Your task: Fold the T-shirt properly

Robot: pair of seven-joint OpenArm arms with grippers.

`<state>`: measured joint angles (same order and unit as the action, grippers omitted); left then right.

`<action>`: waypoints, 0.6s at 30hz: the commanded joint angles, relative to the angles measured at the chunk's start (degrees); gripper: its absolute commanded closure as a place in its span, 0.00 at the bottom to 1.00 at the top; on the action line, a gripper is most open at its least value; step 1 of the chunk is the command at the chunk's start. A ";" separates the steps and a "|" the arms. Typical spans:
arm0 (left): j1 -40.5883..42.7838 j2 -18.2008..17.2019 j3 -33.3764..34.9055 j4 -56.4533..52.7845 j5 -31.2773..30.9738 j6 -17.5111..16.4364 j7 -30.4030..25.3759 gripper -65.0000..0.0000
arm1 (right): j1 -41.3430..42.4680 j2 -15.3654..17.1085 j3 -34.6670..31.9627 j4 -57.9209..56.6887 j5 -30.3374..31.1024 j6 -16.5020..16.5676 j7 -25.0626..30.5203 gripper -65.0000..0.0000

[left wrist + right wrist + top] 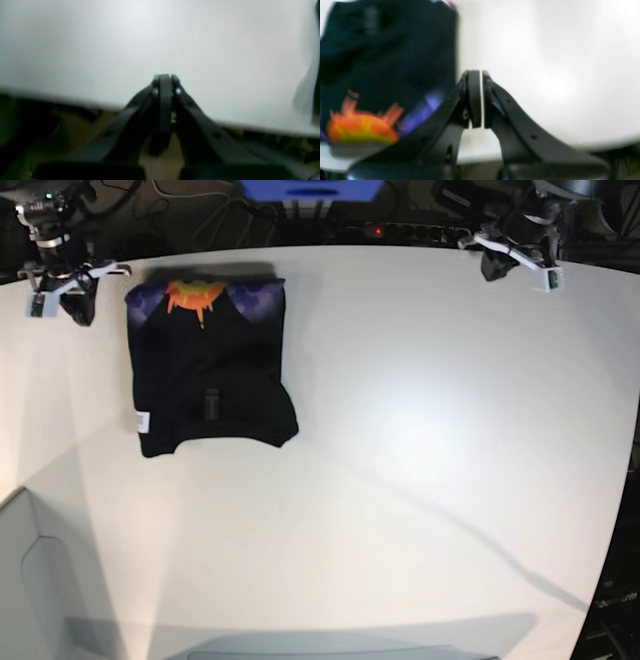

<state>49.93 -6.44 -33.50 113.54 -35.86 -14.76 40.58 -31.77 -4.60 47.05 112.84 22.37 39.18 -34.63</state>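
White table (420,440) showing a folded shirt; the fold is looking finished.
T-shirt (208,370) is lying compact at the far corner by the right gripper (62,288); left gripper (517,258) is sitting well apart, both closed on nothing.

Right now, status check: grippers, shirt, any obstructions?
Left gripper shut, empty, at the table edge. Right gripper shut, empty, beside the shirt. Black cloth T-shirt with orange-and-purple print lies folded on the white table. Nothing in the way.
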 commanded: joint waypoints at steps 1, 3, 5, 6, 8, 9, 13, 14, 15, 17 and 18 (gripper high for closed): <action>2.07 -0.29 -0.31 0.97 -0.32 -0.14 -1.06 1.00 | -2.21 0.16 1.70 0.97 0.97 0.82 1.45 1.00; 4.79 -0.29 -0.31 0.88 0.03 -0.14 -1.15 1.00 | -6.34 -0.28 3.11 0.79 0.88 0.82 1.45 1.00; 7.34 -0.29 -0.31 0.53 0.12 -0.05 -1.15 1.00 | -11.26 -0.37 3.02 0.53 0.88 0.82 1.45 1.00; 8.57 -0.29 -0.22 0.27 0.21 -0.05 -1.15 1.00 | -13.81 -0.54 2.67 0.00 0.79 0.82 1.36 1.00; 10.60 -0.29 0.13 -0.88 0.91 -0.05 -1.15 1.00 | -17.77 -0.45 0.73 -1.76 0.79 0.82 1.36 1.00; 10.95 -0.29 0.13 -1.76 2.05 -0.05 -1.24 1.00 | -19.44 -0.28 -0.41 -2.73 0.79 0.82 1.36 1.00; 9.01 -0.20 0.31 -9.76 8.38 -0.40 -2.47 1.00 | -21.64 2.97 -5.86 -11.61 0.79 0.82 1.45 1.00; 7.43 -0.20 1.36 -13.54 9.53 -0.40 -3.87 1.00 | -21.02 4.47 -7.88 -15.74 0.79 0.82 1.62 1.00; 5.58 -0.55 2.51 -18.72 11.11 -0.40 -5.90 1.00 | -19.53 6.32 -9.99 -19.87 0.79 0.82 1.62 1.00; 1.36 -0.73 5.58 -28.92 14.10 -0.49 -10.91 1.00 | -16.54 9.22 -14.04 -28.92 0.79 0.82 2.15 1.00; -1.01 -0.90 7.25 -34.20 15.68 -0.49 -13.98 1.00 | -14.60 10.27 -15.88 -33.58 0.27 0.82 2.59 1.00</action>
<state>48.10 -7.16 -25.98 78.13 -19.38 -15.25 26.55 -45.34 5.32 30.65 78.19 22.04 39.16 -32.58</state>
